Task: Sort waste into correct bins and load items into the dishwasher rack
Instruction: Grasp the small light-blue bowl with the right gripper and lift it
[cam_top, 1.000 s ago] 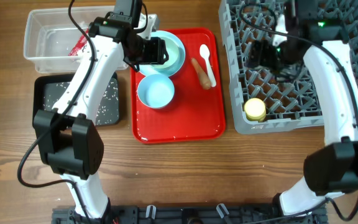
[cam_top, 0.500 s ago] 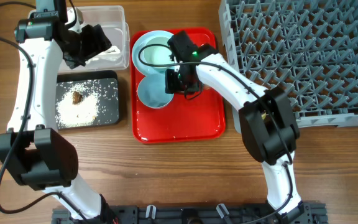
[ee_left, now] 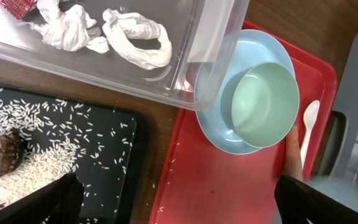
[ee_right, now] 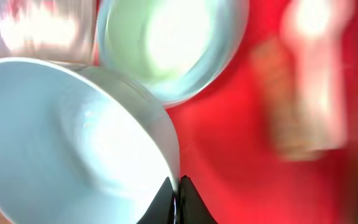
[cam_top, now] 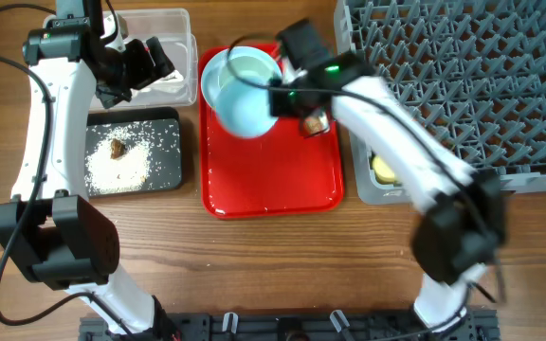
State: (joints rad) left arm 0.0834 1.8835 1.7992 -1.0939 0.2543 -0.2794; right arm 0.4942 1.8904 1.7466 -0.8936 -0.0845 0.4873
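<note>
Tilted bowl [cam_top: 246, 106] — above the red tray [cam_top: 273, 182], rim pinched tight between the right fingers [ee_right: 161, 204]; the pinch shows in the right wrist view and overhead. Left fingers [ee_left: 53, 200] — spread wide, empty, over the clear tub [ee_left: 213, 50]. Only the left wrist view shows the red wrapper [ee_left: 16, 5]; both wrist views show the white spoon [ee_left: 308, 121]. Only overhead shows the yellow cup [cam_top: 384, 169], in the rack [cam_top: 463, 76].

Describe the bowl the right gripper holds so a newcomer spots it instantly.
Find the red tray mid-table; two bowls are at its top-left corner in the overhead view. The one meant is the bluer bowl nearer the tray's middle, rim pinched by the right gripper; the greener bowl sits on the plate.
</note>
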